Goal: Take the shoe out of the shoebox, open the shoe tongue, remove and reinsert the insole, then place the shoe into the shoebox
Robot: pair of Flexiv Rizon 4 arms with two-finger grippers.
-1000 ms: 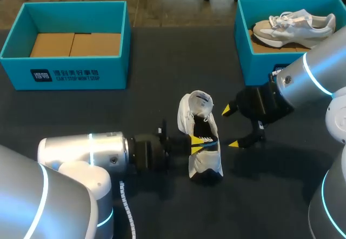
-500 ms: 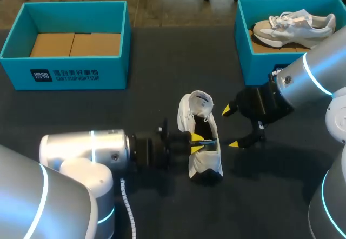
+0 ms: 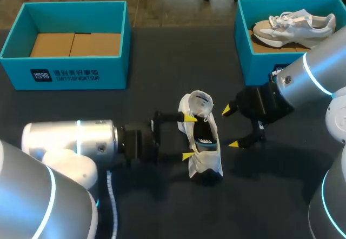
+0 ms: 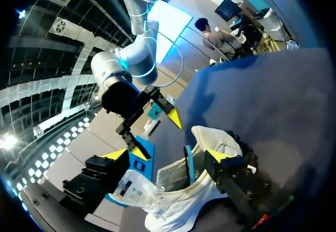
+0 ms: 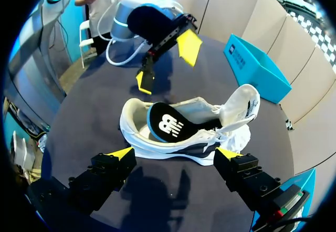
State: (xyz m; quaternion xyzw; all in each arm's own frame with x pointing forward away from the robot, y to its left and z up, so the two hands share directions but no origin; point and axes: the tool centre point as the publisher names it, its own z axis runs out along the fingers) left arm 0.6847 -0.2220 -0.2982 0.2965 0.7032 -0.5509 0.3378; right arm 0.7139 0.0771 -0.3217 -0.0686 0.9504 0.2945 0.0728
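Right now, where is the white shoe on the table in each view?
Head view: white shoe mid-table, between left gripper and right gripper.
Left wrist view: white shoe close ahead of the view's own gripper.
Right wrist view: white shoe just ahead of its own gripper.
Shared landmark: left gripper, open.

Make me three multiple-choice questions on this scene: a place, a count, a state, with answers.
1. Where is the white shoe? A in a box; B on the table between left gripper and right gripper; C lifted in air.
2. How many teal shoeboxes? A one; B two; C three.
3. The left gripper's fingers are: A open; B shut on the shoe; C hidden.
Answers: B, it lies on the table between them. B, the empty shoebox and the right shoebox holding a second shoe. A, the yellow tips stand apart beside the shoe.
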